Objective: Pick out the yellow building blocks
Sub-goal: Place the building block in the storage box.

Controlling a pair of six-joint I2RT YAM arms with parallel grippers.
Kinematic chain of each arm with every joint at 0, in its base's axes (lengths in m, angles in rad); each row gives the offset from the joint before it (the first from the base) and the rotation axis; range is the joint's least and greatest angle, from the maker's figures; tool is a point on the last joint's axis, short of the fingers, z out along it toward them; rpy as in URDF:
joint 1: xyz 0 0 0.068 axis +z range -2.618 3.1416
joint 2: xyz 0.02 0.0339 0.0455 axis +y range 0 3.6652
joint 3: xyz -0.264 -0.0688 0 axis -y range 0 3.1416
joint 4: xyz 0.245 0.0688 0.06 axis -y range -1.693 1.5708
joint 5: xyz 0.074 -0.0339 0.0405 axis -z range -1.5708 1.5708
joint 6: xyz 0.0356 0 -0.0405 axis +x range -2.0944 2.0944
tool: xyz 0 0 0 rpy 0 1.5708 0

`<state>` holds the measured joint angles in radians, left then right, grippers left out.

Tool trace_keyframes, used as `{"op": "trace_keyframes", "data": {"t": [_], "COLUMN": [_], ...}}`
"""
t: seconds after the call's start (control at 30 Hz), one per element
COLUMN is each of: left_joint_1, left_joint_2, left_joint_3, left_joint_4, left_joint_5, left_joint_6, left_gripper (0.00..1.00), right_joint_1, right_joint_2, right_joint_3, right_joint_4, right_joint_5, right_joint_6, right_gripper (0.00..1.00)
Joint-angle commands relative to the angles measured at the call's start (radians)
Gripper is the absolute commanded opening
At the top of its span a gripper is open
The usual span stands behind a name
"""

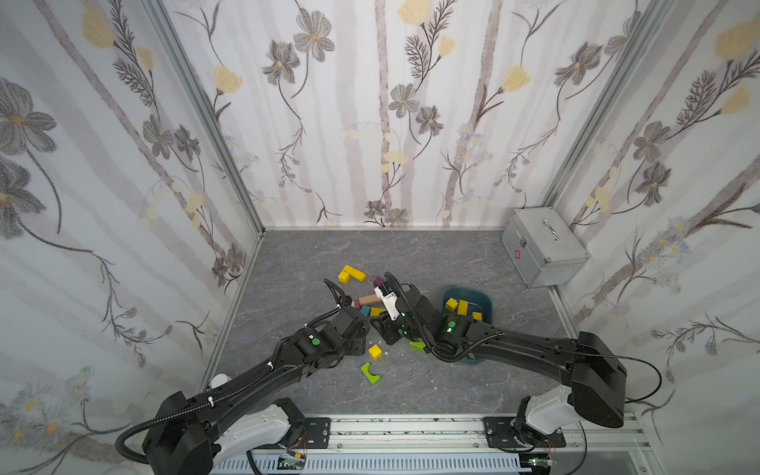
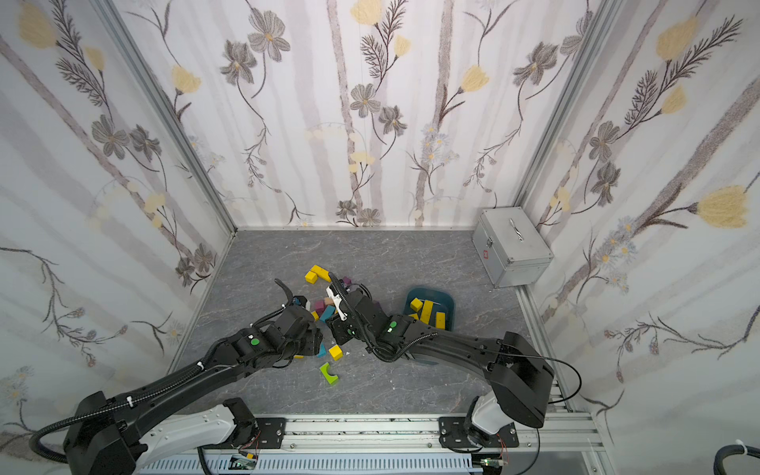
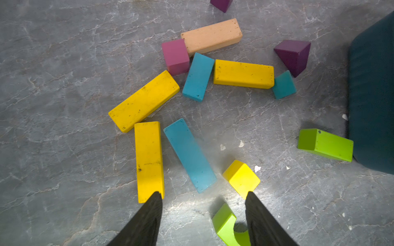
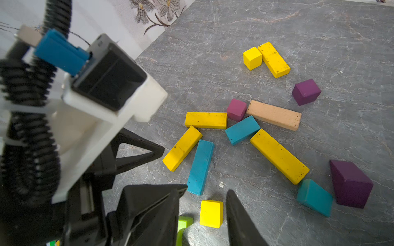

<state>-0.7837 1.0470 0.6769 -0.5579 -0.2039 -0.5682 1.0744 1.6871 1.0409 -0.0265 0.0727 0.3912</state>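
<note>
Midway, some yellow building blocks (image 1: 462, 306) are seen binned in the blue tub (image 1: 487, 302), right; yellow bars (image 3: 149, 161) are left mid-worktop (image 3: 64, 106). The left pincer (image 3: 203, 196) and right pincer (image 4: 207, 188) are held open, empty. The near yellow cube (image 4: 211, 214) is judged next to be gripped.

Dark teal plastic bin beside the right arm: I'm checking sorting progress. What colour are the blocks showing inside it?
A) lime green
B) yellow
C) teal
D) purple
B: in both top views the blocks visible inside the dark teal plastic bin are yellow building blocks; the arm hides part of the bin.
</note>
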Motion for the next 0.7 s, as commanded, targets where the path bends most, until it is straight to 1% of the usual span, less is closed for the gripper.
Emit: {"op": "trace_keyframes", "data": {"t": [0.0,0.23,0.43,0.67], "left_joint_1": [0.006,0.009,0.014,0.023], "left_joint_2": [-0.014,-0.022,-0.046,-0.077], "left_joint_3": [-0.023,-0.058,-0.128,-0.179], "left_joint_4": [-0.016,-0.024,0.007,0.030], "left_joint_5": [-0.043,-0.057,-0.079,-0.094], "left_joint_6": [-0.042,-0.047,-0.071,-0.077], "left_gripper": [0.65,0.66,0.66,0.67], "right_joint_1": [0.005,0.022,0.032,0.045], "right_joint_2": [0.024,0.073,0.122,0.188], "right_joint_3": [-0.007,-0.005,-0.001,0.044], "right_joint_4": [0.028,0.027,0.025,0.003], "right_joint_5": [-0.003,-0.013,-0.008,-0.011], "right_joint_6": [0.015,0.019,0.023,0.007], "right_gripper": [0.40,0.42,0.43,0.43]}}
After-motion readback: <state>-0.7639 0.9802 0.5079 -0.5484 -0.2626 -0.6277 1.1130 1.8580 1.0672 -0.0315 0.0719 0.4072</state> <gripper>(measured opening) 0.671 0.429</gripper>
